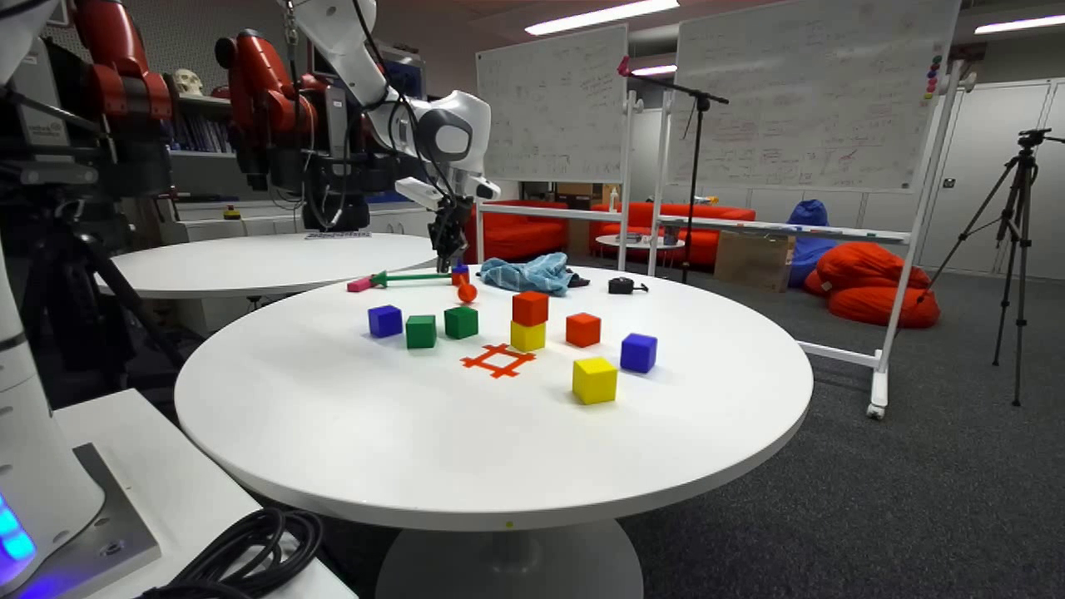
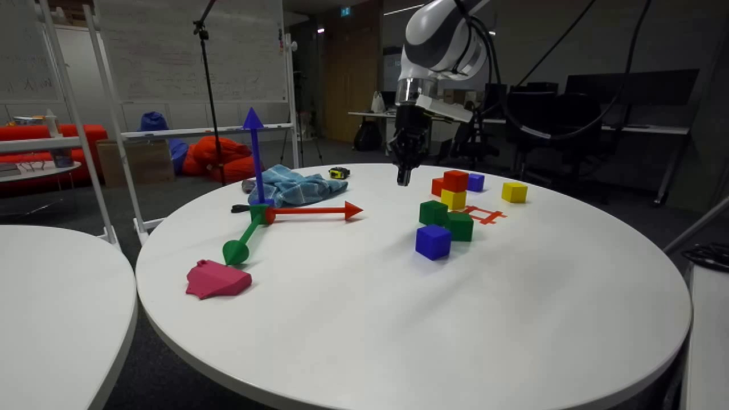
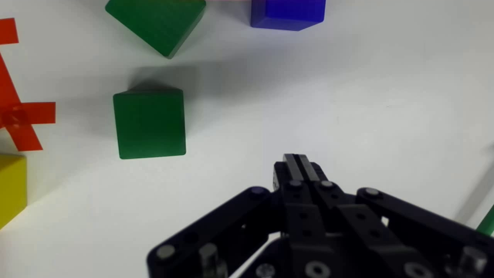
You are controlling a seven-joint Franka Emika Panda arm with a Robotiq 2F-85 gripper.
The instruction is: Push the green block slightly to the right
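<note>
Two small green cubes stand apart on the white table. One green cube shows in an exterior view (image 1: 461,323), in an exterior view (image 2: 433,213) and left of centre in the wrist view (image 3: 150,124). The other green cube shows in an exterior view (image 1: 421,331), in an exterior view (image 2: 460,226) and, turned and cut off, at the top of the wrist view (image 3: 162,23). My gripper (image 3: 296,156) is shut with nothing between its fingertips. It hovers above the table, to the right of and below the nearer green cube in the wrist view, touching neither. The gripper also shows in both exterior views (image 1: 443,268) (image 2: 403,182).
A blue cube (image 2: 433,242) stands beside the green cubes. A red cube (image 1: 530,308) sits on a yellow cube (image 1: 527,336), near a red tape square (image 1: 500,360). A coloured axes model (image 2: 259,213), a blue cloth (image 2: 296,187) and a pink piece (image 2: 218,279) lie on the table (image 1: 374,449).
</note>
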